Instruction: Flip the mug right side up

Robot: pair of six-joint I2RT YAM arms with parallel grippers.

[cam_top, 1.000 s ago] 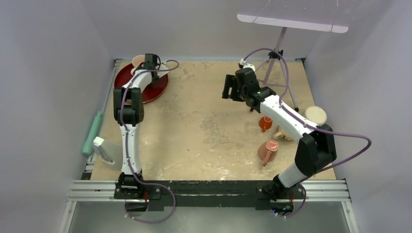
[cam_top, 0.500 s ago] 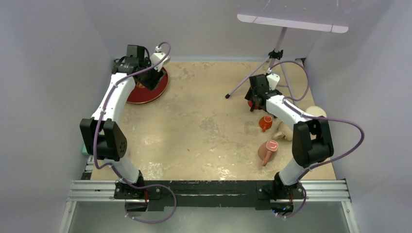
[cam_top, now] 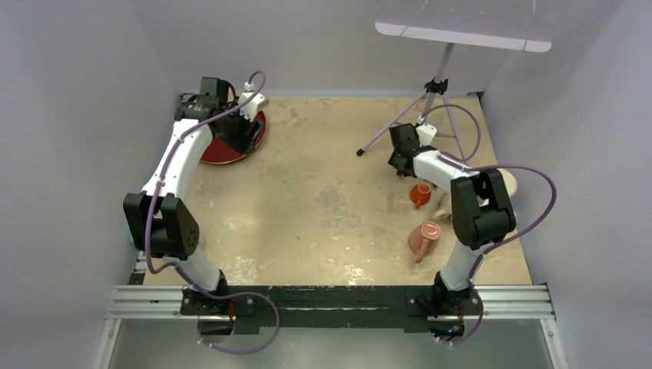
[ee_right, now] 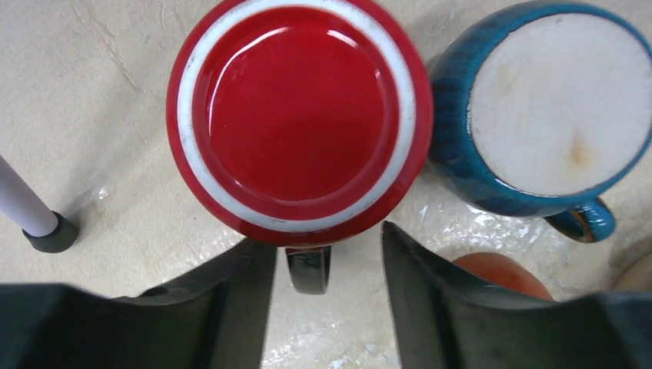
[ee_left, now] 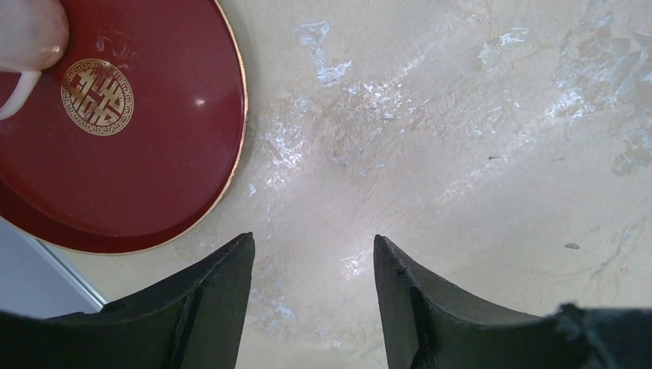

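A red mug (ee_right: 296, 115) stands upside down, its white-ringed base facing up and its black handle (ee_right: 309, 270) pointing toward the wrist. My right gripper (ee_right: 323, 234) is open just above it, with the handle between the two fingers and touching neither. A blue mug (ee_right: 538, 108) stands upside down against the red mug's right side. In the top view my right gripper (cam_top: 400, 157) hides both mugs at the back right. My left gripper (ee_left: 311, 242) is open and empty over bare table, beside the red plate (ee_left: 115, 154).
A pink cup (ee_left: 27, 31) sits on the red plate (cam_top: 219, 152). An orange mug (cam_top: 420, 194), a pink mug (cam_top: 425, 238) and a cream mug (cam_top: 503, 182) lie near the right arm. A tripod foot (ee_right: 46, 231) stands left of the red mug; its legs (cam_top: 400, 123) spread at the back.
My right gripper has moved a little to the right and dropped over the red mug. My left arm's elbow has swung out left, and its gripper has moved to the plate's right edge.
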